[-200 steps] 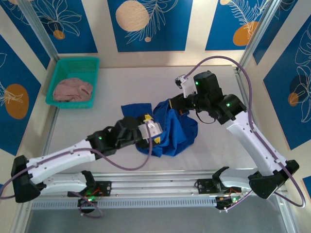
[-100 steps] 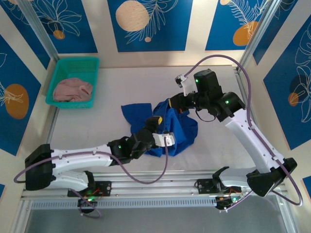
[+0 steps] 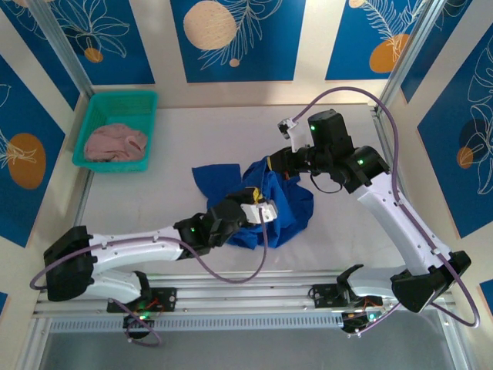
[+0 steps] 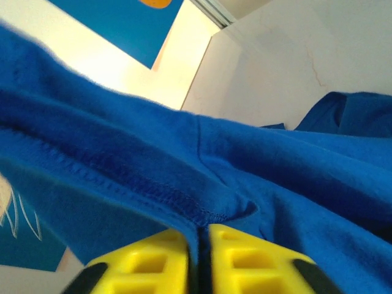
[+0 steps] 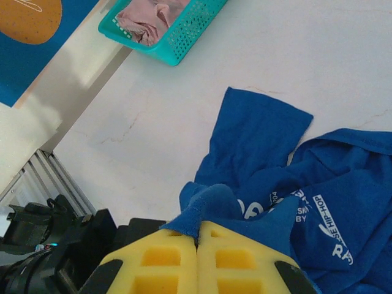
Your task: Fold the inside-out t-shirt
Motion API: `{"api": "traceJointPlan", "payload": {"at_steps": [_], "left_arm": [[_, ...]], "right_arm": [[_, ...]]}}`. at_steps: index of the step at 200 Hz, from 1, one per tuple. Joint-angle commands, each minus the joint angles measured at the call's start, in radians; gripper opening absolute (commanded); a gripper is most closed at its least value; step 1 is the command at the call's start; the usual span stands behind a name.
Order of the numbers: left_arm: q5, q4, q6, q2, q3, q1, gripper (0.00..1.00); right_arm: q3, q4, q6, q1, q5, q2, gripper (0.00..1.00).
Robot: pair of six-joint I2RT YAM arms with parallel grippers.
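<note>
The left fingers (image 4: pixel 211 245), which stood wide over the cloth one second ago, have now closed on the blue t-shirt (image 3: pixel 289 204). In the left wrist view the two yellow pads meet with a stitched seam (image 4: pixel 184 205) pinched between them. In that same second the left arm has reached further in from eight o'clock, to the near side of the heap. The right fingers (image 5: pixel 205 245) have not changed: they stay tight together on a bunch of cloth at the twelve o'clock edge and hold it high over the desk.

The t-shirt lies crumpled just right of the middle of the desk (image 3: pixel 185 131), with one sleeve flat toward ten o'clock. Far in that same direction the teal basket (image 3: pixel 151 131) with the pink garment (image 3: pixel 115 142) stands well apart.

I think this means both arms have now a hold, so the cloth can be pulled apart and opened. No fold is made yet, so the task seems near its beginning
</note>
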Motion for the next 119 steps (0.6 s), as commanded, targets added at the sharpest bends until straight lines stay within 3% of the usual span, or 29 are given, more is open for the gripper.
{"api": "traceJointPlan", "payload": {"at_steps": [1,16,83,119], "left_arm": [[0.065,-0.011,-0.070,-0.063,-0.012,0.035,0.04],[0.104,-0.056,-0.112,-0.111,-0.019,0.056,0.00],[0.317,-0.331,-0.431,-0.309,0.038,0.220,0.00],[0.498,-0.486,-0.593,-0.329,0.138,0.335,0.00]], "right_arm": [[0.006,0.010,0.013,-0.009,-0.024,-0.023,0.00],[0.002,0.011,0.013,-0.018,-0.023,-0.024,0.00],[0.001,0.047,0.040,-0.054,-0.042,-0.011,0.00],[-0.003,0.076,0.062,-0.054,-0.066,0.007,0.00]]}}
